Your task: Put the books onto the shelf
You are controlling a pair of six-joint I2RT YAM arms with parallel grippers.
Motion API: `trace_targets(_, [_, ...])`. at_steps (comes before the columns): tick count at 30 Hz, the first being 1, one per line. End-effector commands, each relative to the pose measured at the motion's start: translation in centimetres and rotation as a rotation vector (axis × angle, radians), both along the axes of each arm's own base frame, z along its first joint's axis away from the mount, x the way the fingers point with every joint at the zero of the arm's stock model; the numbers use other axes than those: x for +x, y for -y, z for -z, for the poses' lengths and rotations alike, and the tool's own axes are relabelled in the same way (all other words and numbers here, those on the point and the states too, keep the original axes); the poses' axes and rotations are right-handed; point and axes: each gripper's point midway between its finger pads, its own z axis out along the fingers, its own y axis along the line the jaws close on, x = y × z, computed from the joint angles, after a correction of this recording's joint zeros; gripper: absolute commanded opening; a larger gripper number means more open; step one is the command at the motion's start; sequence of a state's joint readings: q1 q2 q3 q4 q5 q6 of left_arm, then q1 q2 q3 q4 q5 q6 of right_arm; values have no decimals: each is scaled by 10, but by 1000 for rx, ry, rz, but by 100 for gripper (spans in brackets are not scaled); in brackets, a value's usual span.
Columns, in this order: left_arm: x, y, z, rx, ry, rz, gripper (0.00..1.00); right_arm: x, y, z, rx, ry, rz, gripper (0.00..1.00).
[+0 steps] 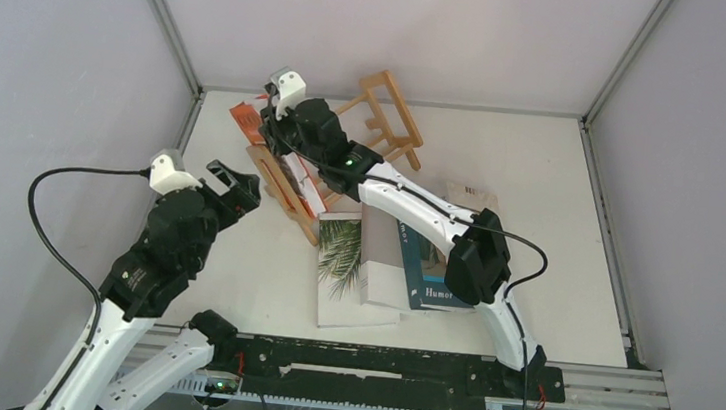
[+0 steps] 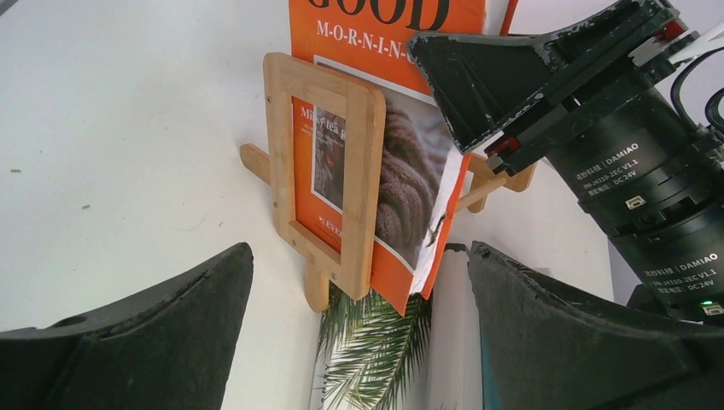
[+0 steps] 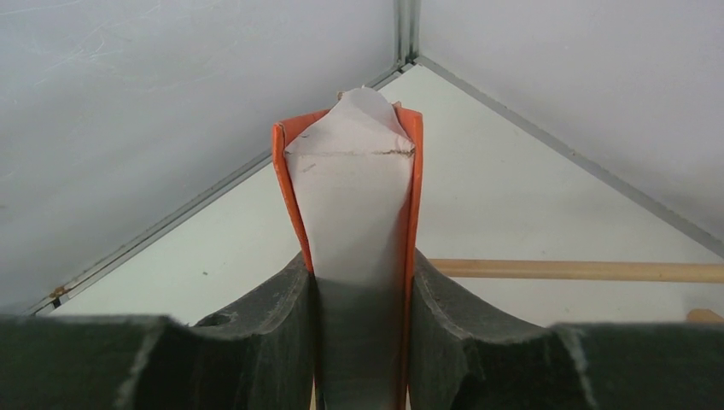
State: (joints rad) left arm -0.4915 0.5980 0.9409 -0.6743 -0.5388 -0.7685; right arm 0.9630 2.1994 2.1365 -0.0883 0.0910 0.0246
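Note:
The light-wood shelf stands skewed at the table's middle back, its near end frame facing my left wrist camera. An orange-red book stands in it against that frame, with "GOOD MORNING" on its cover. My right gripper is shut on its top edge, the pages and orange covers pinched between the fingers. My left gripper hangs open just left of the shelf, holding nothing. The palm-leaf book, grey-white book and teal "Humor" book lie flat side by side.
Another pale book lies partly under my right arm. A wooden rail of the shelf runs to the right behind the held book. The shelf's far end frame sits near the back wall. Grey walls enclose the table.

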Motion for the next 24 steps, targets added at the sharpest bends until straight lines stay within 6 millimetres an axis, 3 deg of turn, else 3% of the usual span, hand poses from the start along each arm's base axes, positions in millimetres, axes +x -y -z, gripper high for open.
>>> trace_targets(1, [-1, 0, -20, -29, 64, 1, 99, -8, -7, -19, 30, 19, -30, 46])
trace_targets(8, [2, 3, -19, -33, 60, 7, 99, -15, -7, -19, 15, 14, -53, 70])
trace_targets(20, [-3, -1, -24, -55, 83, -5, 99, -31, 1, -52, 32, 46, -52, 75])
trace_targets(24, [-6, -5, -34, -60, 97, -14, 99, -39, 14, -77, 50, 62, -28, 75])
